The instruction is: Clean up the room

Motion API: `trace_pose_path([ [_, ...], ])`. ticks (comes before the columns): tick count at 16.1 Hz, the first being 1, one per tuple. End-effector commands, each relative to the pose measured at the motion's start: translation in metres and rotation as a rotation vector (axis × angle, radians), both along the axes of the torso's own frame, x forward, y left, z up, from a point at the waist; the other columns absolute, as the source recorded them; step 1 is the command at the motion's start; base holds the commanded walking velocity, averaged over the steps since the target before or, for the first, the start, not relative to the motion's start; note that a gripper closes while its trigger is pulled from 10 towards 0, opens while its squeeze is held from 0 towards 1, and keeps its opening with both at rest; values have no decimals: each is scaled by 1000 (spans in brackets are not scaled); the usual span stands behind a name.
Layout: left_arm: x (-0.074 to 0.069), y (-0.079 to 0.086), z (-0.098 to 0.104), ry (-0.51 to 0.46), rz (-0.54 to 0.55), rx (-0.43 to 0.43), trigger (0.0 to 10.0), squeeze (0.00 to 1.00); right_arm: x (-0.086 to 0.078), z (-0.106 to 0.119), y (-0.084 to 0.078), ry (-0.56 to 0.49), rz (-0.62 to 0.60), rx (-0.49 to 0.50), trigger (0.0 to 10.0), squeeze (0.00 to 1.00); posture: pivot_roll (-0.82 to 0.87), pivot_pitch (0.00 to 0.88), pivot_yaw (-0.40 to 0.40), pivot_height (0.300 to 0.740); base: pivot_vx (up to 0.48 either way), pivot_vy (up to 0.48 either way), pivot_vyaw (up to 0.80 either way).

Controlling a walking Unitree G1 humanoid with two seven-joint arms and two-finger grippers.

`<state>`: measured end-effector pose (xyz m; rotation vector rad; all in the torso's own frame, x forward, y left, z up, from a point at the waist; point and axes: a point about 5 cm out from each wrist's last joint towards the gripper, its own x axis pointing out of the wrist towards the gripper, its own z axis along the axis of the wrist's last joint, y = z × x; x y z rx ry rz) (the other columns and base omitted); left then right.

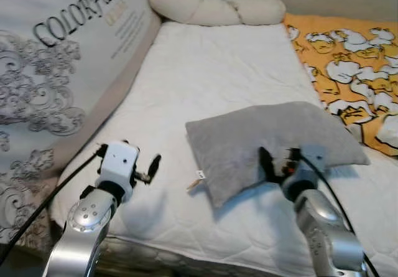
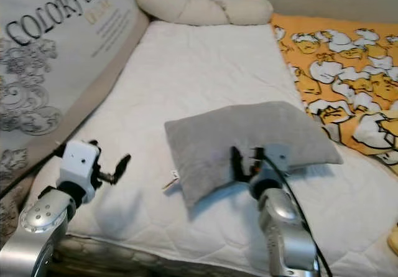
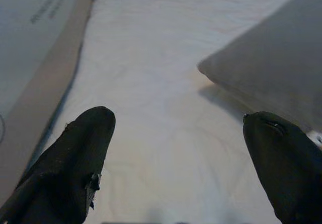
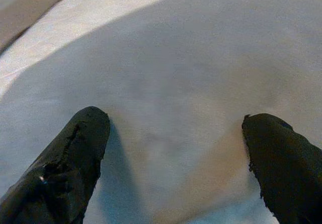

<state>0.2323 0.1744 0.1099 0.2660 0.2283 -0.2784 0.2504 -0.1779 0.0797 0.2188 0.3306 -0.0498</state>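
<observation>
A grey pillow [image 1: 273, 137] lies on the white quilted bed [image 1: 205, 71], near its front edge and a little right of centre. My right gripper [image 1: 266, 163] rests over the pillow's near side, open, its two black fingers [image 4: 75, 158] spread wide above the grey fabric [image 4: 166, 83]. My left gripper [image 1: 152, 167] hovers over bare sheet to the left of the pillow, open with nothing between its fingers; the pillow's corner [image 3: 271, 63] lies ahead of it in the left wrist view.
A cream bolster [image 1: 211, 6] lies along the head of the bed. An orange blanket with white cartoon figures [image 1: 351, 65] covers the right side. A large printed board [image 1: 56, 71] leans against the bed's left edge. A small tag [image 1: 198, 178] hangs off the pillow's corner.
</observation>
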Motion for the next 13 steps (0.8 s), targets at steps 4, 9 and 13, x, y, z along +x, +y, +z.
trace_pose_path([
  [4,0,-3,-4,51,-189,69,10000,0,-8,-15,-21,165,-171,171,10000,1000,50,0,20,740,0,0,0],
  [9,0,-7,2,118,-397,22,10000,0,7,-29,-22,204,-220,416,10000,1000,48,0,46,740,0,0,0],
  [13,8,-16,6,157,-546,33,10000,0,54,-28,-16,75,-231,720,10000,1000,65,0,69,740,0,0,0],
])
